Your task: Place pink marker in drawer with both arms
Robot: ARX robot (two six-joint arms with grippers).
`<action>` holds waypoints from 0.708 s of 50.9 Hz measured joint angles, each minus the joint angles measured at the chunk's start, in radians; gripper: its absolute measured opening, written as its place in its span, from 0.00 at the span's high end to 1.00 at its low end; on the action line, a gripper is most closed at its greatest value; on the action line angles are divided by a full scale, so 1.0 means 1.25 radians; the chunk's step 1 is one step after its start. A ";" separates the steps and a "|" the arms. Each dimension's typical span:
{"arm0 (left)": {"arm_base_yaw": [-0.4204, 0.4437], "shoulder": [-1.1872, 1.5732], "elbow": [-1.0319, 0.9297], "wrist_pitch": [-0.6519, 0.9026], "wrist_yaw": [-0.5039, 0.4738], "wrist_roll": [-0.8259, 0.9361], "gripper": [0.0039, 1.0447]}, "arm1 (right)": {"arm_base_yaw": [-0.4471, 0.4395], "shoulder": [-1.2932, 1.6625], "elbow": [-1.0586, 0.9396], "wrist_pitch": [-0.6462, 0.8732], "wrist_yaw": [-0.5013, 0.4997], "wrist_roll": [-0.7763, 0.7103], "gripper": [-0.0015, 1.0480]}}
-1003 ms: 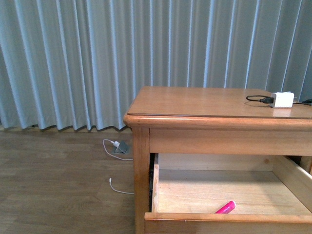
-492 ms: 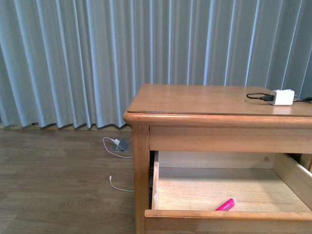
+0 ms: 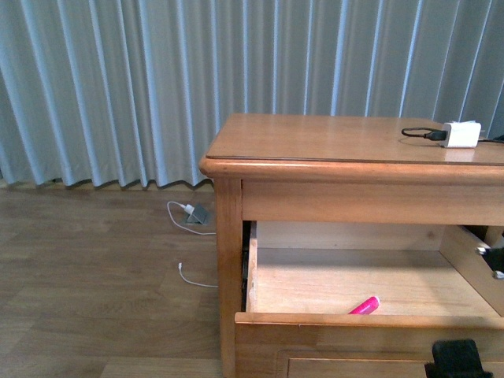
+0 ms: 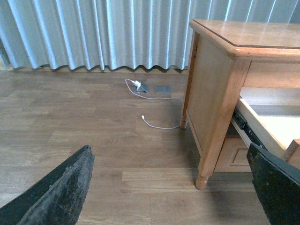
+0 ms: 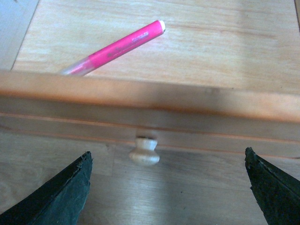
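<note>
Pink marker (image 3: 364, 305) lies inside the open drawer (image 3: 346, 320) of the desk (image 3: 331, 138), near its front wall. Right gripper (image 5: 166, 153), spread wide and empty, faces the knob (image 5: 144, 151). Left gripper (image 4: 168, 152), equally spread and empty, is beside the desk.

Matte black, coarse-grained, wedge-shaped fingers (image 4: 61, 197) are shown on the left hand (image 4: 168, 147) and the right hand (image 5: 166, 152), and a blocky black arm part (image 3: 457, 358) is seen in the front view.
</note>
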 joint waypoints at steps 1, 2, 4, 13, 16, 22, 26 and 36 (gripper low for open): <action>0.000 0.000 0.000 0.000 0.000 0.000 0.06 | -0.001 0.010 0.006 0.004 0.002 0.000 0.08; 0.000 0.000 0.000 0.000 0.000 0.000 0.06 | -0.002 0.024 0.015 0.011 0.007 0.000 0.08; 0.000 0.000 0.000 0.000 0.000 0.000 0.06 | -0.004 0.045 0.027 0.022 0.014 0.004 0.08; 0.000 0.000 0.000 0.000 0.000 0.000 0.06 | -0.016 0.156 0.076 0.119 0.042 0.005 0.08; 0.000 0.000 0.000 0.000 0.000 0.000 0.06 | -0.023 0.206 0.104 0.170 0.054 0.013 0.08; 0.000 0.000 0.000 0.000 0.000 0.000 0.06 | -0.037 0.306 0.175 0.246 0.062 0.021 0.08; 0.000 0.000 0.000 0.000 0.000 0.000 0.06 | -0.043 0.365 0.229 0.269 0.073 0.023 0.08; 0.000 0.000 0.000 0.000 0.000 0.000 0.06 | -0.051 0.443 0.325 0.291 0.085 0.023 0.08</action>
